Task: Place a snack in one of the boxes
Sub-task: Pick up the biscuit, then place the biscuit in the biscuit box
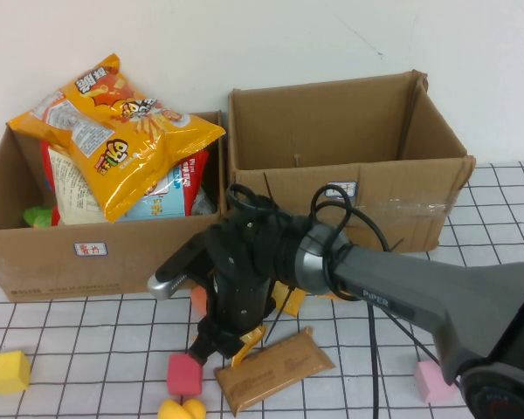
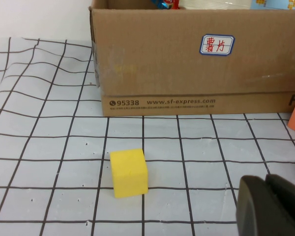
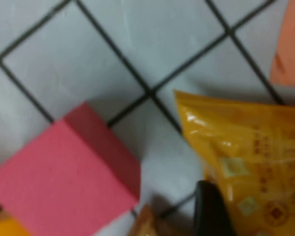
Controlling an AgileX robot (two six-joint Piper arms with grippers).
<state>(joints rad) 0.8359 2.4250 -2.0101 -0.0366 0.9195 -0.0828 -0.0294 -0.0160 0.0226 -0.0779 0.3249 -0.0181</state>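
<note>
- Your right gripper [image 1: 220, 347] hangs low over the yellow snack packet [image 1: 284, 301]; I cannot tell its jaw state.
- Centre on the packet, clear of the red cube [image 1: 184, 374].
- The left gripper [image 2: 270, 206] sits parked, fingers together.

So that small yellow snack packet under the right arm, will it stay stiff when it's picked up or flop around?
Probably floppy: the yellow snack packet shows creased, glossy film, so it may sag and feel slick. It looks thin and likely light. The right pincer is down at it beside the red block, so a push could nudge that. The left pincer sits high, well away from the yellow cube.
</note>
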